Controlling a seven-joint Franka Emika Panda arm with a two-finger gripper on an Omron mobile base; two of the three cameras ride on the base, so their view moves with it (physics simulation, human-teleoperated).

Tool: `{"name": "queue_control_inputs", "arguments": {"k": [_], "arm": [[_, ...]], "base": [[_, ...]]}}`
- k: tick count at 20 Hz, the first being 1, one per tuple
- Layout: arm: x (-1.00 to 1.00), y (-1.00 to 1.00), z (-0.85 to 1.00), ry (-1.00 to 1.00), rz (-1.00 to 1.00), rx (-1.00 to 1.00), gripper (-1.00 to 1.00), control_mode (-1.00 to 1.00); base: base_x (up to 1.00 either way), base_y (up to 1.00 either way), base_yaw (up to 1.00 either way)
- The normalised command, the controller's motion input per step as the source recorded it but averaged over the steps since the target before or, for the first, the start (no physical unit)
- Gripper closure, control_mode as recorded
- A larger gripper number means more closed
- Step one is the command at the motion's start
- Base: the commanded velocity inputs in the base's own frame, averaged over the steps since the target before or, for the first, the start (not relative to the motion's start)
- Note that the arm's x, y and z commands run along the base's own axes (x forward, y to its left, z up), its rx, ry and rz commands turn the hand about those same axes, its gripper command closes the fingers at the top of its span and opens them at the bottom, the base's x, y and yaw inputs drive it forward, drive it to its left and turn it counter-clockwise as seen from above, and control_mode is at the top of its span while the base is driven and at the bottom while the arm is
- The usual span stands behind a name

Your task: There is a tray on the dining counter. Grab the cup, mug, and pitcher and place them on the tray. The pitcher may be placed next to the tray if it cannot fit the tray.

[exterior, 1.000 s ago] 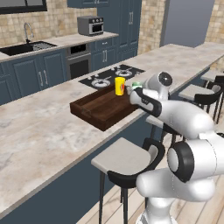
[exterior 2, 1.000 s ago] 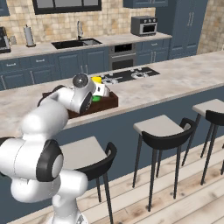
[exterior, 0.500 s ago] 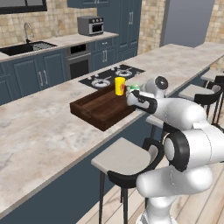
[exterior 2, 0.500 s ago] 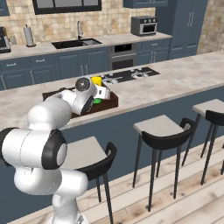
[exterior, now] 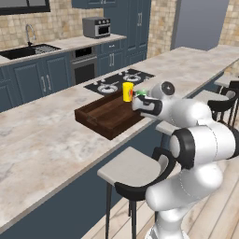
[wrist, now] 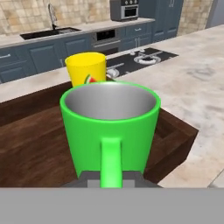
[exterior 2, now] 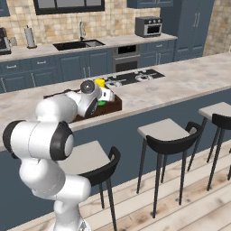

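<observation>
Hand view puts the green mug (wrist: 110,127) right against the camera, upright, its handle facing the lens and running down into the gripper (wrist: 111,178), whose jaws are drawn nearly together on that handle. The mug sits over the right end of the tray (wrist: 30,148), close to the low wall at that end. Just behind it stands the yellow cup (wrist: 86,69), near the tray's far wall; whether the two touch is unclear. To the mug's left the dark tray floor lies bare. Beyond the right wall the dining counter (wrist: 197,87) runs open and beige. Left base view shows the tray (exterior: 105,116) reaching the counter's near edge, with the black stovetop (exterior: 119,79) just behind.
</observation>
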Motion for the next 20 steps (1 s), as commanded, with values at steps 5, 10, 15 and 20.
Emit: {"name": "queue_control_inputs", "arguments": {"k": [5,10,15,20], "arm": [[0.31,0.0,-0.12,0.0,0.0,0.0,1.0,-1.0],[0.19,0.0,-0.29,0.0,0.0,0.0,1.0,-1.0],[0.12,0.0,-0.31,0.0,0.0,0.0,1.0,-1.0],[0.04,0.0,-0.28,0.0,0.0,0.0,1.0,-1.0]], "base": [[0.0,0.0,0.0],[0.0,0.0,0.0],[0.0,0.0,0.0],[0.0,0.0,0.0]]}}
